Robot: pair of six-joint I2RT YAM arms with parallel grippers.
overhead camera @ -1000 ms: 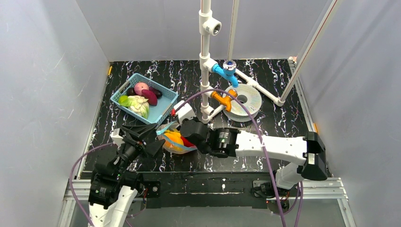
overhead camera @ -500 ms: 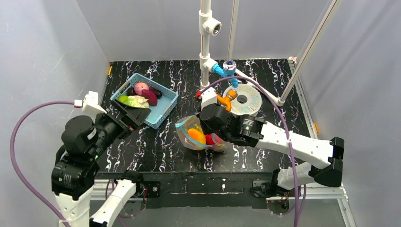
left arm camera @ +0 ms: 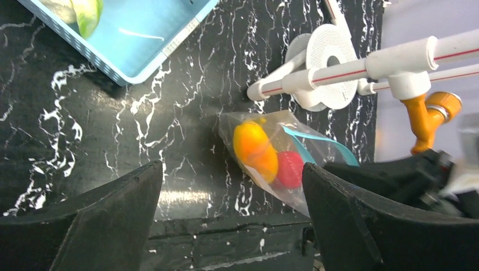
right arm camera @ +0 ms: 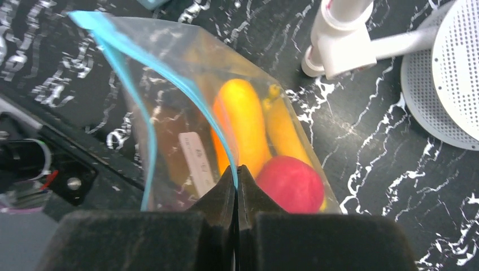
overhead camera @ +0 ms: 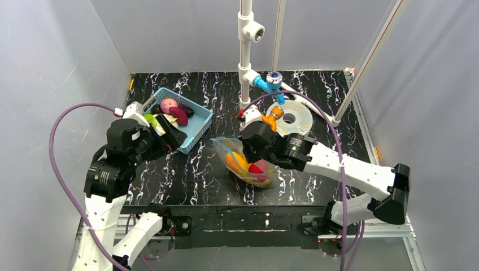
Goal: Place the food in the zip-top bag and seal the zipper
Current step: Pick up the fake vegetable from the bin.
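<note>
Crinkly clear zip-top bag (right arm camera: 175, 62) bulges with smooth, rounded orange and red food (right arm camera: 243, 124). Its thin teal zipper (right arm camera: 129, 79) is pinched in the clamped right gripper (right arm camera: 237, 175). The left gripper (left arm camera: 231, 169) gapes wide, well apart from the bag.

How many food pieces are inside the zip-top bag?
3: an orange piece in the middle, a yellow piece beside it, a red piece next to both. More may be hidden.

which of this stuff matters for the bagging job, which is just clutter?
Job: zip-top bag, its zipper, orange food and red food inside, blue basket with more food, right gripper pinching the bag, left gripper open.
Clutter: white pipe frame, blue valve, orange fitting, perforated disc.
</note>
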